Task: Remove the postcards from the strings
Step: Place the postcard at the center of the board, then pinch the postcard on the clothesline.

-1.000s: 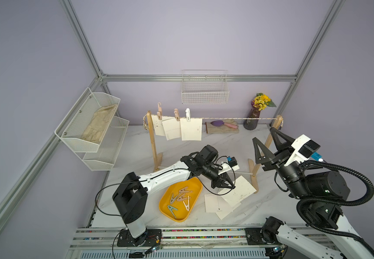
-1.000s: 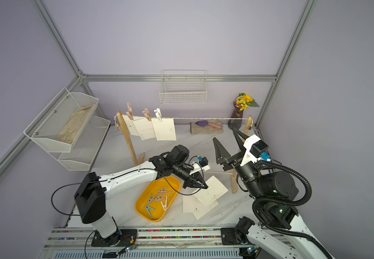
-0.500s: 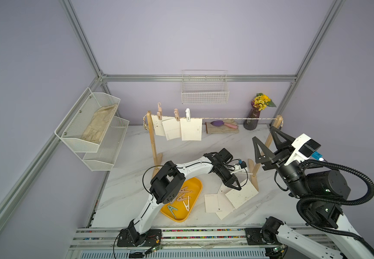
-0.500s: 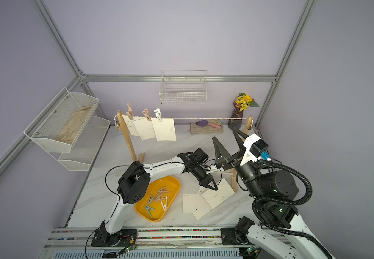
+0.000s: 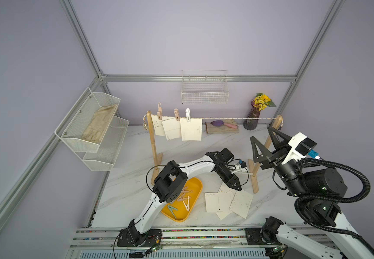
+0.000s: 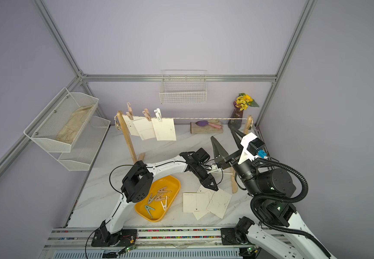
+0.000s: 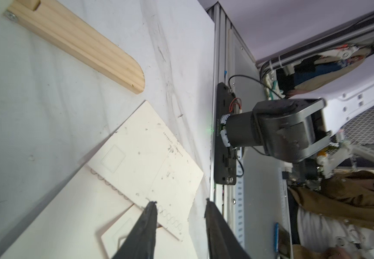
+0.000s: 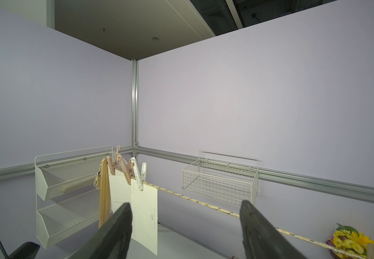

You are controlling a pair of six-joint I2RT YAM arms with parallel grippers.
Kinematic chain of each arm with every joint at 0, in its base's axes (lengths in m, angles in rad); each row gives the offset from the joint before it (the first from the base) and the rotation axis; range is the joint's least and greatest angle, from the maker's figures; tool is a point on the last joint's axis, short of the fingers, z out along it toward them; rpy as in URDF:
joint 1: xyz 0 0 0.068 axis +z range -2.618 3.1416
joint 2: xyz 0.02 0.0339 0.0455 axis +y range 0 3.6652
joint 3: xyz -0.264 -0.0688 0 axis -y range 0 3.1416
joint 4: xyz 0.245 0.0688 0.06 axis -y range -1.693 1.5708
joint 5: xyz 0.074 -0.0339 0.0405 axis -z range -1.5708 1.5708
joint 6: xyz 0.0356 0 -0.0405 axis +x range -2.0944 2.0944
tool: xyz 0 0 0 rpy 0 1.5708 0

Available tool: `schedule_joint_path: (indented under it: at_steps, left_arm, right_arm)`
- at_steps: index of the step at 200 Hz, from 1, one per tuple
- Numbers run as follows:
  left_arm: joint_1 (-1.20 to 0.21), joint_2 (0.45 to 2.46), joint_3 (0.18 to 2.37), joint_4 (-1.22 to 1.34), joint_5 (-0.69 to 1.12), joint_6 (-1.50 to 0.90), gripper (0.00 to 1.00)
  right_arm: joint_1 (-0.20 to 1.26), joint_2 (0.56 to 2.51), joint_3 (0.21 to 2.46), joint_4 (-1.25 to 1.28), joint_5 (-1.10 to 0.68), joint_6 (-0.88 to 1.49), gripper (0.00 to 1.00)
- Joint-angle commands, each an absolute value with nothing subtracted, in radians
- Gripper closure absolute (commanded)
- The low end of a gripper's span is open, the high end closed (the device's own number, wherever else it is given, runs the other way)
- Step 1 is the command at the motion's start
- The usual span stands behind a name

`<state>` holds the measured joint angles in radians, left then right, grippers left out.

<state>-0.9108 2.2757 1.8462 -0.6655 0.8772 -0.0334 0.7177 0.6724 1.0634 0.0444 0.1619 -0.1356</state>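
**Halfway down the line.** On the marble table [image 5: 132,175], a wooden rack [image 5: 153,143] carries the string [image 5: 226,118] from post to post, and most of its run is bare. The right gripper [image 5: 260,132] hangs beside the post on its own side, close to the string, with its fingers spread wide and holding nothing. The left gripper [image 7: 180,201] points down in front of the rack, jaws parted a modest way with nothing between them. Its tips are just above the loose postcards [image 5: 228,201], which lie flat and overlapping on the table. Next to that heap, a yellow tray [image 5: 199,182] holds a handful of spare clothespins [image 5: 184,198]. By the look of it the job is a little over half done. Three hanging postcards [image 5: 190,132] are bunched at the post on the left arm's side, each under its own peg [image 5: 187,114]. Those three are what is left to unclip and bring down.
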Motion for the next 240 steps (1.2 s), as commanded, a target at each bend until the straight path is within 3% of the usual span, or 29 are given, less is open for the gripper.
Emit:
schedule_joint_path:
  at_steps: [1,60,80,110,120,183,203,240]
  left_arm:
    - [-0.905,2.188,1.893,-0.660,0.795,0.015,0.57]
    - [-0.887,1.859,1.709,-0.476,0.531,0.125,0.47]
    - [-0.882,1.678,1.562,-0.349,0.440,0.175,0.38]
    - [-0.867,1.342,1.294,-0.129,0.181,0.191,0.14]
    - [-0.847,1.242,1.219,-0.074,0.144,0.206,0.10]
    - [-0.708,0.840,0.990,-0.052,-0.079,0.188,0.14]
    - [-0.580,0.828,0.981,-0.079,-0.025,0.110,0.14]
    - [-0.349,0.942,1.026,-0.056,0.360,-0.080,0.13]
  right_arm:
    - [0.713,0.677,1.087,0.043,0.164,-0.125,0.23]
    - [0.713,0.710,1.099,0.014,0.178,-0.091,0.12]
    - [0.713,0.761,1.133,-0.014,0.173,-0.074,0.08]
    - [0.713,0.852,1.183,-0.016,0.108,-0.076,0.06]
    - [0.713,0.878,1.192,0.006,0.069,-0.083,0.05]
    - [0.713,1.162,1.417,-0.015,-0.193,-0.054,0.03]
    - [0.702,1.299,1.563,-0.106,-0.264,-0.016,0.03]
    - [0.636,1.491,1.779,-0.207,-0.417,0.070,0.03]
